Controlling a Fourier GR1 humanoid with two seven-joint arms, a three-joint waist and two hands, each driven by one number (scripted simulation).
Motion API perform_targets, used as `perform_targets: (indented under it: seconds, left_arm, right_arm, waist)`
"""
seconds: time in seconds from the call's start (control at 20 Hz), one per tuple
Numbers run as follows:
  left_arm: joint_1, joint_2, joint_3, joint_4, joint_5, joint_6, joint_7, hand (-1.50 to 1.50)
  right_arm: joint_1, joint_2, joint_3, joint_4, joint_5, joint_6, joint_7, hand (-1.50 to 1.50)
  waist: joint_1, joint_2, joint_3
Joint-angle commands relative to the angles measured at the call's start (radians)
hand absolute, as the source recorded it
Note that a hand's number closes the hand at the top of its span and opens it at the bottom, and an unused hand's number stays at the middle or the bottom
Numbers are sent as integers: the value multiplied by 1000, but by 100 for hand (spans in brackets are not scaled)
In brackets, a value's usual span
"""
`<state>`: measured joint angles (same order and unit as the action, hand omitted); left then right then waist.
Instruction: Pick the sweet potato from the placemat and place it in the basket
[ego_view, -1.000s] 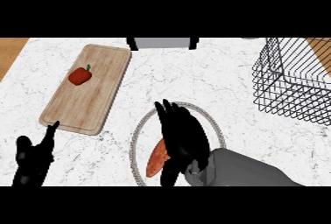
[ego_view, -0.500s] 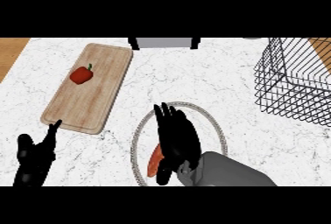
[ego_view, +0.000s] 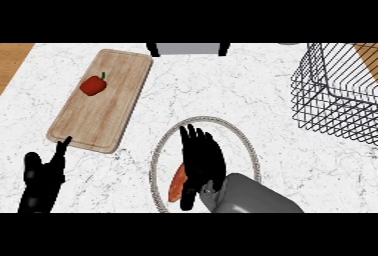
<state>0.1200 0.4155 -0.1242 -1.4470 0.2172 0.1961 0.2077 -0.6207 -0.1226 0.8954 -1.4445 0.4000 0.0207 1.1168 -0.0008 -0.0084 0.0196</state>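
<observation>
1. Right hand (ego_view: 201, 160) lower centre, fingers straight, lying over potato (ego_view: 177, 184) on round mat (ego_view: 247, 145), set to grasp.
2. Left hand (ego_view: 43, 177) lower left, relaxed, resting.
3. Basket (ego_view: 336, 95) upper right, well apart.

Sweet potato (ego_view: 176, 185) mostly behind right robot hand (ego_view: 202, 159)

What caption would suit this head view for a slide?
Right hand lies over the sweet potato on a round placemat; wire basket waits at the right.
</observation>
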Motion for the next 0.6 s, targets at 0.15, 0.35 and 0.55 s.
perform_targets:
  seconds: [0.15,0.35,0.55]
  left_arm:
    - [-6,-56,-27,79,31,-67,2,0]
    - [34,-80,-48,37,13,-56,2,0]
    - [9,-81,-44,39,10,-59,43,0]
  right_arm:
    - [55,73,22,24,78,-12,112,-150]
    - [73,84,1,59,109,-16,74,-150]
    - [86,92,-19,83,126,-2,56,-150]
  waist:
    - [-9,8,-21]
    - [0,8,-20]
    - [-5,8,-20]
